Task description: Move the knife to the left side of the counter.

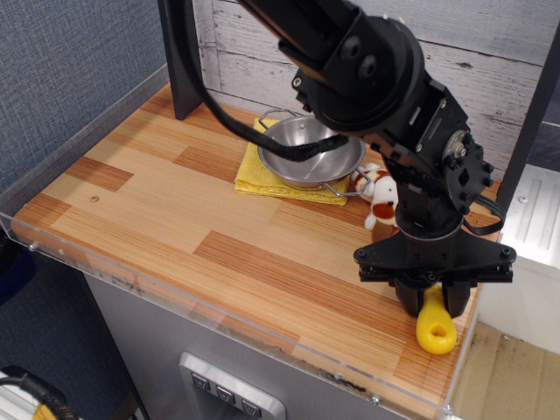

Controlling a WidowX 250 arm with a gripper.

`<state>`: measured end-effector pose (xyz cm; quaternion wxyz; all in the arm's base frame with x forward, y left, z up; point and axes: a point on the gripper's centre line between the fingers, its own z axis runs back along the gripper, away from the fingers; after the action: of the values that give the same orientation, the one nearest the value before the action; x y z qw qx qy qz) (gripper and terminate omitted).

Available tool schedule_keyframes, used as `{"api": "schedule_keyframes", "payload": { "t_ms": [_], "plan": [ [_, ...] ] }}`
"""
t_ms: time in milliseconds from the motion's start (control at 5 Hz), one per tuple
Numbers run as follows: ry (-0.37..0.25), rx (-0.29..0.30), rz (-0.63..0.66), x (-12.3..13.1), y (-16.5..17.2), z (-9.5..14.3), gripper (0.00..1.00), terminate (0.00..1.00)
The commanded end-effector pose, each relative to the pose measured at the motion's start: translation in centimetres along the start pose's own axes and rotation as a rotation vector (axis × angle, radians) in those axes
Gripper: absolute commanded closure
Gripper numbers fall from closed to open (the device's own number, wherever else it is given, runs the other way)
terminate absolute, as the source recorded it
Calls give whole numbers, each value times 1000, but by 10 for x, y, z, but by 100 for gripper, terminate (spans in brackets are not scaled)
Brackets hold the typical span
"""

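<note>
A wooden counter (pixel 175 210) of striped light and reddish-brown planks fills most of the view, edged by a clear acrylic rim. A large black robot arm (pixel 376 79) reaches in from the top and bends down over the counter's near right corner.

All positions below are given relative to the steel pan (pixel 311 153). It sits toward the back of the counter, resting on a folded yellow cloth (pixel 262 179) that spreads out beneath it and to its left. Just to the right of the pan lies a small white and brown toy dog (pixel 382 194), partly hidden by the arm.

Well in front of the pan and to its right, close to the counter's front right corner, the gripper (pixel 429 302) is low over the knife (pixel 435 325). Its two black fingers are drawn narrow around the knife's yellow handle and appear to clamp it. Only the rounded, holed end of the handle shows below the fingers; the blade is hidden behind the gripper.

The step in hand looks like the grasp itself, with the carry not yet begun. The next move calls for a lift clear of the wood, then a long sweep leftward, passing in front of the pan and cloth, to the open planks far left of the pan.
</note>
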<state>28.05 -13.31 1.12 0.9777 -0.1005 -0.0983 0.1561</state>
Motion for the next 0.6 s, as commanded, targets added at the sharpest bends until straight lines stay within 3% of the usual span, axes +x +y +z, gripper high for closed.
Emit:
{"api": "schedule_keyframes", "payload": {
  "t_ms": [0, 400],
  "plan": [
    [-69, -87, -27, 9, -20, 39, 100, 0],
    [-123, -147, -22, -5, -16, 82, 100, 0]
  ]
}}
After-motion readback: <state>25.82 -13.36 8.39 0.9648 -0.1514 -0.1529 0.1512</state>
